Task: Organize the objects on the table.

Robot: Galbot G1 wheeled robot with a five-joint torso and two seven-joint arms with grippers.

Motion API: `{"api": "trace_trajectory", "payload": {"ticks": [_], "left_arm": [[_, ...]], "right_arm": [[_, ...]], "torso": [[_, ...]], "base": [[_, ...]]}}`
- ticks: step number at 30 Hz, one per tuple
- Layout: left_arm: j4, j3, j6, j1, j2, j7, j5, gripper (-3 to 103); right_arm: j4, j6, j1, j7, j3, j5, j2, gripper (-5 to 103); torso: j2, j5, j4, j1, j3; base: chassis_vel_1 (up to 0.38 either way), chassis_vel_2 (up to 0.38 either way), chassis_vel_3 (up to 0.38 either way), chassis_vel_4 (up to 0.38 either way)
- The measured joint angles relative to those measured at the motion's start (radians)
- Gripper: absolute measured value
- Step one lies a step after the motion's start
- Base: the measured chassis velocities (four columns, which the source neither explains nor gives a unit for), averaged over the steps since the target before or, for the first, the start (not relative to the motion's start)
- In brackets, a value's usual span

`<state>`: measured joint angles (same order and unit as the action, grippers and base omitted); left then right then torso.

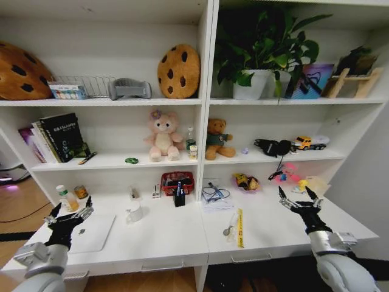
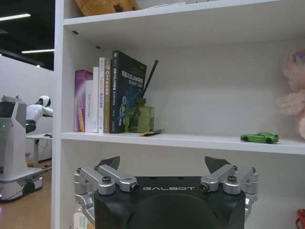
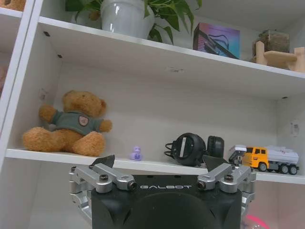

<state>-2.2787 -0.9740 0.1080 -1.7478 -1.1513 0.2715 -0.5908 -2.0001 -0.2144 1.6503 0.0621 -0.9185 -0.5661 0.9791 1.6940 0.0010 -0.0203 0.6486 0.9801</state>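
One red basket [image 1: 177,182] holding dark items | table [image 1: 164,237]

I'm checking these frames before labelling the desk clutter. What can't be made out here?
- Red mesh basket, head view: contents too small to identify.
- Slim silver laptop, head view: left gripper covers its near corner.
- Small orange-labelled tin, head view: label unreadable.
- Pink object, right wrist view: right gripper hides most of it.
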Motion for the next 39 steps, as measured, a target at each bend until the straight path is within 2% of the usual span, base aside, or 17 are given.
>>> {"api": "trace_trajectory", "payload": {"ticks": [23,39], "left_arm": [[0.0,0.0,0.0,0.0,0.0,0.0,0.0,100],[0.0,0.0,0.0,0.0,0.0,0.0,0.0,100]], "right_arm": [[0.0,0.0,0.0,0.0,0.0,0.0,0.0,100],[0.0,0.0,0.0,0.0,0.0,0.0,0.0,100]], "torso": [[0.0,0.0001,-0.0002,0.0,0.0],[0.0,-0.0003,0.0,0.0,0.0]], "base": [[0.136,0.149,-0.135,-0.138],[0.086,0.078,-0.08,-0.086]]}}
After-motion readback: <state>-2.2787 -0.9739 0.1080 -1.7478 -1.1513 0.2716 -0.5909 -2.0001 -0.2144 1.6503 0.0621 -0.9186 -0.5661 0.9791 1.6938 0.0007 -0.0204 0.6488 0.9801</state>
